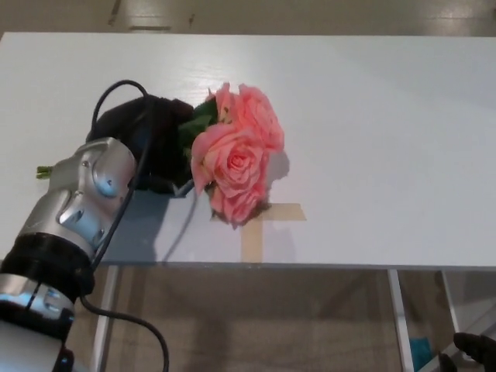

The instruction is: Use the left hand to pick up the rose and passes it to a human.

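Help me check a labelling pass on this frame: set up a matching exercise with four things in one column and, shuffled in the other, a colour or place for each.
Column one:
1. rose
2. left hand
3. tape cross
4. table

Column two:
A. tan, stuck near the table's front edge
B. white, bearing everything else
C. pink blooms, green leaves
D. black, closed on the stem beside the blooms

Pairs: 1-C, 2-D, 3-A, 4-B
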You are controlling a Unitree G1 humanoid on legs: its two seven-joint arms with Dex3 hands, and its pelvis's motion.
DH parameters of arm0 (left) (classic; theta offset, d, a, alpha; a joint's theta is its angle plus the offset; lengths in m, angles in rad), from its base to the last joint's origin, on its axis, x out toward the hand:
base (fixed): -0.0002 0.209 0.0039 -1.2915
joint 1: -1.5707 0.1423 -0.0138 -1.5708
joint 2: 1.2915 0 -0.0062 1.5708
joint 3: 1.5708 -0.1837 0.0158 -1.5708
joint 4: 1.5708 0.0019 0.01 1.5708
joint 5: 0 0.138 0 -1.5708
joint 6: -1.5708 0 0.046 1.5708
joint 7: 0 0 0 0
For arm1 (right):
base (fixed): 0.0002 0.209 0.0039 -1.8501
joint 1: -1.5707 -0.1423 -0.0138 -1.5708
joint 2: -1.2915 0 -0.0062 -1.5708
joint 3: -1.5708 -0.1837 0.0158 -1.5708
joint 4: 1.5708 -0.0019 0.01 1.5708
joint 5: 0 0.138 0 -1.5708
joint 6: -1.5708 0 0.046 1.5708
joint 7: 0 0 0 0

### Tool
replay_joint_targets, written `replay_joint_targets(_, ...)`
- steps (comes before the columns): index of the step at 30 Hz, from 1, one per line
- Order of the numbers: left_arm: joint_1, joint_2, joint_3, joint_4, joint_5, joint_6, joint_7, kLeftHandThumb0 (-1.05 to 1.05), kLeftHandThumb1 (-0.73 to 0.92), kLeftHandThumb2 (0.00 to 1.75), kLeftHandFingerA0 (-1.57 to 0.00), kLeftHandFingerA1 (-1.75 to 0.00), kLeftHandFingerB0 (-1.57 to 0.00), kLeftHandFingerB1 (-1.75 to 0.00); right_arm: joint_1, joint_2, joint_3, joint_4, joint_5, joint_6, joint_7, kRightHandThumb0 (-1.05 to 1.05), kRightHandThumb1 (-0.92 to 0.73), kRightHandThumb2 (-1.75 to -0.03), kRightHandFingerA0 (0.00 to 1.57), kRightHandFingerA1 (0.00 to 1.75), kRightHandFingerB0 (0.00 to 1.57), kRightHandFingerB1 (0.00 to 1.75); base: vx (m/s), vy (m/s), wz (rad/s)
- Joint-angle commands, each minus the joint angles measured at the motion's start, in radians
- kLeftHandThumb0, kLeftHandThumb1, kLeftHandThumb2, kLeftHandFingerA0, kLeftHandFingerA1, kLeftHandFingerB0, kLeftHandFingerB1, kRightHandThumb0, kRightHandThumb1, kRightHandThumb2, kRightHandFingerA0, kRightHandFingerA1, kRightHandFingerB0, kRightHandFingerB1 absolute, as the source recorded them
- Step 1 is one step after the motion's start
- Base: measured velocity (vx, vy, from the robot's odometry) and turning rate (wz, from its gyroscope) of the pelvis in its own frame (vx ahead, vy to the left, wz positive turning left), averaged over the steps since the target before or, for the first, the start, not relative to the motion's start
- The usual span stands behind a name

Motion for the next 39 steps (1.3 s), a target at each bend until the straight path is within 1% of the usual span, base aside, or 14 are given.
replay_joint_targets(1, 0.021, -0.010, 0.034, -0.053, -0.052, 0.003, 0.002, -0.18, 0.81, 0.60, -0.59, -1.60, -0.77, -0.88, 0.005, -0.005, 0.000, 0.005, 0.000, 0.017, 0.000, -0.52, -0.77, -0.64, 0.59, 0.44, 0.40, 0.33, 0.00, 0.000, 0.00)
replay_joint_targets(9, 0.021, -0.006, 0.054, -0.093, -0.075, -0.006, -0.020, -0.19, 0.81, 0.61, -0.58, -1.60, -0.80, -0.81, 0.011, -0.009, 0.005, 0.007, -0.003, 0.013, -0.001, -0.52, -0.78, -0.65, 0.58, 0.44, 0.41, 0.33, 0.00, 0.000, 0.00)
replay_joint_targets(10, 0.017, -0.005, 0.063, -0.103, -0.086, -0.013, -0.023, -0.19, 0.80, 0.63, -0.63, -1.56, -0.76, -0.90, 0.009, -0.008, 0.006, 0.007, -0.003, 0.014, -0.002, -0.52, -0.78, -0.65, 0.58, 0.44, 0.44, 0.34, 0.00, 0.000, 0.00)
replay_joint_targets(11, 0.007, -0.005, 0.083, -0.121, -0.112, -0.024, -0.028, -0.19, 0.79, 0.64, -0.65, -1.55, -0.73, -0.93, 0.005, -0.007, 0.006, 0.006, -0.004, 0.016, -0.004, -0.54, -0.64, -0.97, 0.51, 0.58, 0.37, 0.50, 0.00, 0.000, 0.00)
replay_joint_targets(13, 0.004, -0.007, 0.094, -0.131, -0.124, -0.024, -0.033, -0.19, 0.79, 0.64, -0.65, -1.55, -0.73, -0.93, 0.004, -0.007, 0.006, 0.006, -0.003, 0.017, -0.005, -0.54, -0.64, -0.97, 0.51, 0.58, 0.37, 0.50, 0.00, 0.000, 0.00)
replay_joint_targets(14, -0.002, -0.024, 0.138, -0.152, -0.176, -0.023, -0.037, -0.19, 0.79, 0.64, -0.66, -1.52, -0.74, -0.98, 0.005, -0.007, 0.004, 0.006, 0.000, 0.016, 0.000, -0.54, -0.64, -0.97, 0.51, 0.58, 0.38, 0.51, 0.00, 0.000, 0.00)
replay_joint_targets(17, 0.000, -0.029, 0.150, -0.161, -0.178, -0.021, -0.043, -0.19, 0.79, 0.64, -0.66, -1.52, -0.74, -0.98, 0.005, -0.007, 0.003, 0.006, 0.001, 0.016, 0.001, -0.54, -0.64, -0.97, 0.51, 0.58, 0.38, 0.51, 0.00, 0.000, 0.00)
replay_joint_targets(18, -0.008, -0.069, 0.221, -0.220, -0.269, 0.019, -0.051, -0.19, 0.80, 0.65, -0.70, -1.49, -0.72, -1.02, 0.004, -0.008, 0.001, 0.006, 0.003, 0.018, 0.002, -0.52, -0.78, -0.65, 0.59, 0.44, 0.46, 0.34, 0.00, 0.000, 0.00)
replay_joint_targets(22, -0.018, -0.098, 0.286, -0.259, -0.326, 0.041, -0.075, -0.19, 0.83, 0.64, -0.77, -1.42, -0.69, -1.09, 0.003, -0.010, 0.005, 0.006, -0.001, 0.018, 0.001, -0.53, -0.78, -0.64, 0.59, 0.44, 0.45, 0.34, 0.00, 0.000, 0.00)
replay_joint_targets(23, -0.021, -0.106, 0.304, -0.271, -0.349, 0.054, -0.090, -0.17, 0.85, 0.65, -0.90, -1.35, -0.69, -1.09, 0.004, -0.009, 0.004, 0.006, 0.000, 0.019, 0.000, -0.53, -0.78, -0.65, 0.59, 0.45, 0.45, 0.34, 0.00, 0.000, 0.00)
replay_joint_targets(25, -0.023, -0.121, 0.343, -0.307, -0.405, 0.080, -0.121, -0.17, 0.86, 0.66, -0.92, -1.35, -0.69, -1.07, 0.005, -0.007, 0.001, 0.006, 0.003, 0.022, -0.002, -0.53, -0.78, -0.64, 0.60, 0.45, 0.45, 0.34, 0.00, 0.000, 0.00)
replay_joint_targets(27, -0.021, -0.125, 0.350, -0.315, -0.405, 0.087, -0.126, -0.17, 0.86, 0.66, -0.92, -1.35, -0.69, -1.07, 0.005, -0.007, 0.000, 0.006, 0.003, 0.022, -0.002, -0.53, -0.78, -0.64, 0.60, 0.45, 0.45, 0.34, 0.00, 0.000, 0.00)
replay_joint_targets(31, -0.026, -0.156, 0.412, -0.356, -0.497, 0.134, -0.159, -0.20, 0.87, 0.66, -0.97, -1.35, -0.75, -0.96, 0.010, -0.008, -0.004, 0.006, 0.008, 0.015, 0.009, -0.53, -0.78, -0.64, 0.60, 0.45, 0.46, 0.34, 0.00, 0.000, 0.00)
replay_joint_targets(39, -0.051, -0.204, 0.489, -0.417, -0.604, 0.274, -0.165, -0.21, 0.85, 0.69, -0.93, -1.45, -0.77, -0.98, 0.008, -0.008, -0.005, 0.007, 0.006, 0.014, 0.005, -0.52, -0.78, -0.64, 0.60, 0.45, 0.47, 0.34, 0.00, 0.000, 0.00)
